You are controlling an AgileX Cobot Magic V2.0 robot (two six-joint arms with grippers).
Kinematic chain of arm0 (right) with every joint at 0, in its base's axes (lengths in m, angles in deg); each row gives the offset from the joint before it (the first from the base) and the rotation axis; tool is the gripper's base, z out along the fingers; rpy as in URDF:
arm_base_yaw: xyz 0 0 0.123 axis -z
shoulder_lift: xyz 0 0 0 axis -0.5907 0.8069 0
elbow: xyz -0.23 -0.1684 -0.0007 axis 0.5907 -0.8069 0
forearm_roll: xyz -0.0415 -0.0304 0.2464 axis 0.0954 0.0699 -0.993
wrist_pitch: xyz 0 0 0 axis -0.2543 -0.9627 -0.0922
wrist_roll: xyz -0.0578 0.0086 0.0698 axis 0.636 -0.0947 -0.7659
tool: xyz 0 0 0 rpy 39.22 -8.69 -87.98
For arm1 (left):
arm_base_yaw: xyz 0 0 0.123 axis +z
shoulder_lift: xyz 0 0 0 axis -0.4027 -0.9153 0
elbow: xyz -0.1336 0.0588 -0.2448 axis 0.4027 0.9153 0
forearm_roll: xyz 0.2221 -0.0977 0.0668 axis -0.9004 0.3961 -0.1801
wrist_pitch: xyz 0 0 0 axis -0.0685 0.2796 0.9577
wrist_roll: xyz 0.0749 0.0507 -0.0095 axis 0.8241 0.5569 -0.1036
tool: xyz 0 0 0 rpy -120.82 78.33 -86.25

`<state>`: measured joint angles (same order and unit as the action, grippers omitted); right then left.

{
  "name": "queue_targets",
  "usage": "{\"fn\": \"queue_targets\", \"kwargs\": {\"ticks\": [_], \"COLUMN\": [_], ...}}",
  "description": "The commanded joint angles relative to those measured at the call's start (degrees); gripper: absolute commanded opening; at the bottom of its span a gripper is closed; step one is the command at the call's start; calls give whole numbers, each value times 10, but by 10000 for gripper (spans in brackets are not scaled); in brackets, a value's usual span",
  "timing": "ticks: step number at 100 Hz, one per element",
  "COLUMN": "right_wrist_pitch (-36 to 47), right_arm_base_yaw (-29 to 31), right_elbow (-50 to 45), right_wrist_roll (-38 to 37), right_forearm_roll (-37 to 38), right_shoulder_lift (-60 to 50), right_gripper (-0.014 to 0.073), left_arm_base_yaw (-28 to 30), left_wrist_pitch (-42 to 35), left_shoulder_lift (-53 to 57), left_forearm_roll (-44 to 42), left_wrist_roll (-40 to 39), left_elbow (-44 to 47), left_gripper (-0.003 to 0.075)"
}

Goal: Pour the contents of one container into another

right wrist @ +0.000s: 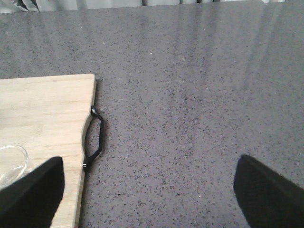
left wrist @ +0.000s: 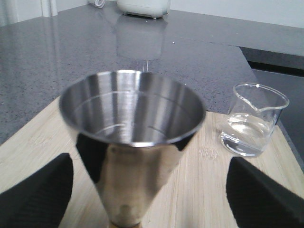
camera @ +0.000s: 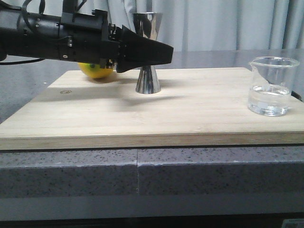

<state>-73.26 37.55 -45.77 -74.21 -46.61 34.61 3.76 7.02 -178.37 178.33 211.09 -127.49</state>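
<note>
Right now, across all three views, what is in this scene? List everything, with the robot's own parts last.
Clear glass beaker: one, holding clear liquid, right end of the board.
Shiny steel hourglass jigger: one, silver, upright mid-board toward the back, between the left fingers.
Yellow lemon: one, back left of the board, mostly hidden by the arm.
Light wooden cutting board: one, black handle at its edge, on the counter.
Grey speckled stone counter: one, under the board.
White appliance: one, far end of counter.
Left gripper: black, open, straddling the jigger.
Right gripper: black, open, over bare counter beside the board.
</note>
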Motion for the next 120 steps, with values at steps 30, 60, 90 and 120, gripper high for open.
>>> {"fn": "queue_targets", "kwargs": {"ticks": [30, 60, 90, 120], "right_wrist_pitch": [34, 34, 34, 34], "right_arm_base_yaw": [3, 3, 3, 3], "right_elbow": [20, 20, 20, 20], "right_wrist_roll": [1, 1, 1, 1], "right_forearm_roll": [9, 9, 9, 9], "right_shoulder_lift": [7, 7, 7, 7], "right_gripper": [657, 657, 657, 657], "left_arm_base_yaw": [-5, -5, -5, -5], "left_wrist_pitch": [42, 42, 65, 65], "left_shoulder_lift": [25, 25, 25, 29], "left_forearm_roll": [46, 46, 46, 46], "left_wrist_roll": [-4, -4, -6, -25], "left_elbow": [-15, -15, -31, -50], "left_gripper": [328, 202, 187, 187]}}
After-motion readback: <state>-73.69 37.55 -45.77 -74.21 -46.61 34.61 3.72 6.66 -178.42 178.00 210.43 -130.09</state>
